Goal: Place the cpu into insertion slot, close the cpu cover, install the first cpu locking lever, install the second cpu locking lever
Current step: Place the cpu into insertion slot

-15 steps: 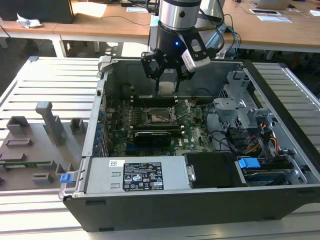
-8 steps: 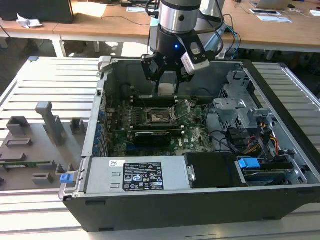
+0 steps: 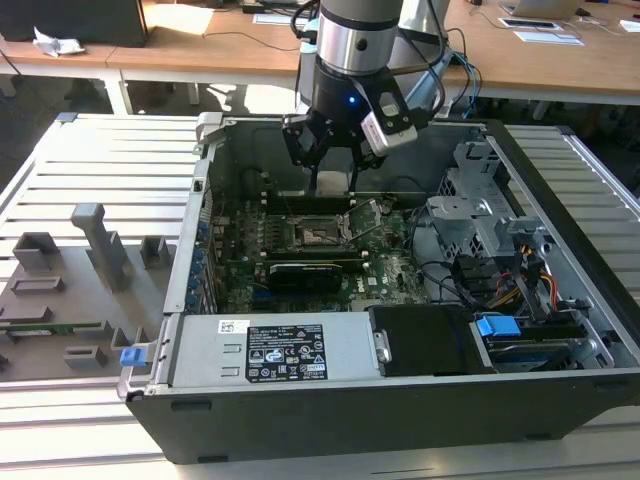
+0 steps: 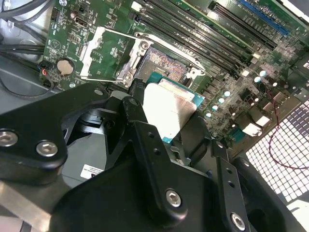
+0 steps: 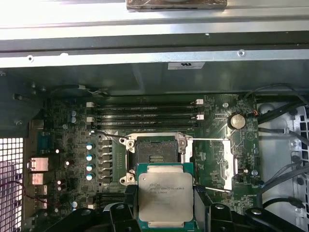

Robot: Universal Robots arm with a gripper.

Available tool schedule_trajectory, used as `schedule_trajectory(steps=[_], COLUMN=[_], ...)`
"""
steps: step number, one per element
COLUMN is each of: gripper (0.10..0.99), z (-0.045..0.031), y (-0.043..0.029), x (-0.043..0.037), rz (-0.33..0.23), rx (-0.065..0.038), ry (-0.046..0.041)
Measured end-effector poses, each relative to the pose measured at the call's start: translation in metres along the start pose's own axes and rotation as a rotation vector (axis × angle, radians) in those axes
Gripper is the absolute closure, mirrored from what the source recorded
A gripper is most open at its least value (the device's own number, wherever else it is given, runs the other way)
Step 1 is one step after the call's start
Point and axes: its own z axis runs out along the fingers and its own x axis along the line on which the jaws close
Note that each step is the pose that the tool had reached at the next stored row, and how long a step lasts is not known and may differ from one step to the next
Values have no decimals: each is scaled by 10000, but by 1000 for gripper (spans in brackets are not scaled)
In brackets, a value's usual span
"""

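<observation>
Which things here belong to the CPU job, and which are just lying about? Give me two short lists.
Job: gripper, shut on the cpu; insertion slot, empty; cpu cover, swung open.
Lying about: memory slots; coin battery; power supply; grey fixtures.

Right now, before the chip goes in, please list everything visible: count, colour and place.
computer case: one, black and grey, on the slatted table.
motherboard: one, green, inside the computer case.
insertion slot: one, dark with silver rim, empty, on the motherboard.
cpu cover: one, silver, swung open beside the insertion slot.
memory slots: about eight, black, on the motherboard.
coin battery: one, silver, on the motherboard.
cpu: one, silver-grey, held over the motherboard.
tool: one, black, shut on the cpu.
</observation>
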Motion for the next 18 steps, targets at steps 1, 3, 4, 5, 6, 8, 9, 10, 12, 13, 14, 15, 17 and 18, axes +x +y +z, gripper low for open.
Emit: schedule_trajectory(steps=[1,3,4,5,6,8,9,10,12,13,14,15,17,18], gripper=[545,545,545,545,545,545,545,545,545,545,545,545,545,545], z=[8,26,41,54,71,96,103,118,131,142,150,156,184,196], y=[-1,-2,-3,-4,-6,-8,-8,-9,-11,-11,-12,-13,-15,-16], x=[0,-1,-1,-1,-1,-2,-2,-2,-3,-3,-3,-3,-4,-4], rz=[0,1,0,1,0,0,0,1,0,1,0,1,0,1], rx=[-1,0,0,-1,-1,-1,0,-1,0,0,0,0,0,-1], ry=[0,0,0,0,0,0,0,0,0,0,0,0,0,0])
